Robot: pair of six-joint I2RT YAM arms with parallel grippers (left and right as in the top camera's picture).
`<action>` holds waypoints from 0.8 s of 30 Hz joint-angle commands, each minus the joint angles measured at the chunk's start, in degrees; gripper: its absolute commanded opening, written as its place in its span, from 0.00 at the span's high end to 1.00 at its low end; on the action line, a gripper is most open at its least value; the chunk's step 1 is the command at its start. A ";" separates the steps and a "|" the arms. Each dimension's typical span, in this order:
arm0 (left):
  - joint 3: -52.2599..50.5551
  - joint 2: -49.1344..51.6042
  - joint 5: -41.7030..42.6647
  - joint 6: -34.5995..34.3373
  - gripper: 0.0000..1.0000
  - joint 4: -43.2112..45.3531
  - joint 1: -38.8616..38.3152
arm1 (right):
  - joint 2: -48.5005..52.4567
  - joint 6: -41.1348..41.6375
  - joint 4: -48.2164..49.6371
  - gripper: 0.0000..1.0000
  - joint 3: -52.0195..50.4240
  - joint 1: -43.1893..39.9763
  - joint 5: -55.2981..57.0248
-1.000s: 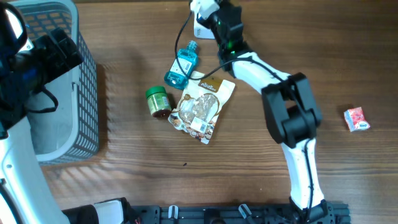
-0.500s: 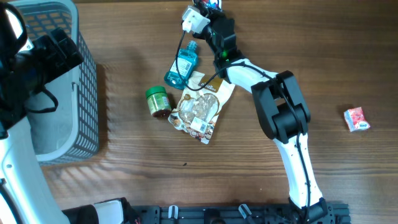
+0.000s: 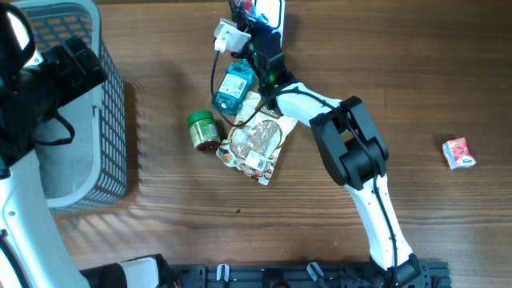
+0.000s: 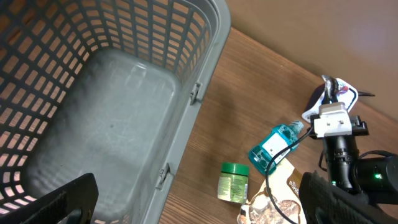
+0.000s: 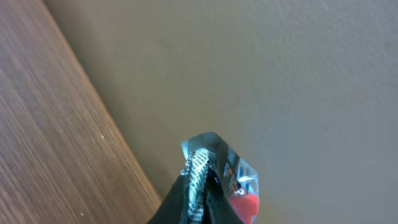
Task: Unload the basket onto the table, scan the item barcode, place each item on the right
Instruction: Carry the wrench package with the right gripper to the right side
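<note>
A: While your right gripper [image 5: 202,202] is clamped tight on the item [image 5: 231,167], you're at the presenting step.

B: Agreed. The item pokes out just ahead of your fingers, by the table's [image 5: 50,124] far edge. A scanner shows, so next you'll likely need to turn the barcode toward it. Your left gripper [image 4: 199,205] hangs spread wide and empty, with the basket [image 4: 208,59] beneath.

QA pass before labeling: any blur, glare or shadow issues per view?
Overhead: sharp, even light; basket throws a striped shadow on the table. Left wrist: clear, but the left hand's fingers are dark blurs. Right wrist: mostly blank wall; small packet in the right hand soft.
</note>
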 commanded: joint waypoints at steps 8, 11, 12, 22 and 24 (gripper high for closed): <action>0.48 0.15 0.26 -0.07 0.00 0.11 0.46 | -21.27 -2.01 -4.48 0.95 1.11 -4.61 35.17; 0.48 0.15 0.26 -0.07 0.00 0.11 0.46 | -23.28 3.19 -10.51 0.95 1.11 -9.55 49.68; 0.48 0.15 0.26 -0.07 0.00 0.11 0.46 | -23.45 5.88 -13.11 0.95 1.11 -11.72 54.88; 0.48 0.15 0.26 -0.09 0.00 0.11 0.46 | -23.43 63.69 -77.75 0.95 0.85 -29.55 54.93; 0.48 0.15 0.26 -0.07 0.00 0.11 0.46 | -23.41 80.52 -90.84 0.95 0.48 -33.64 44.65</action>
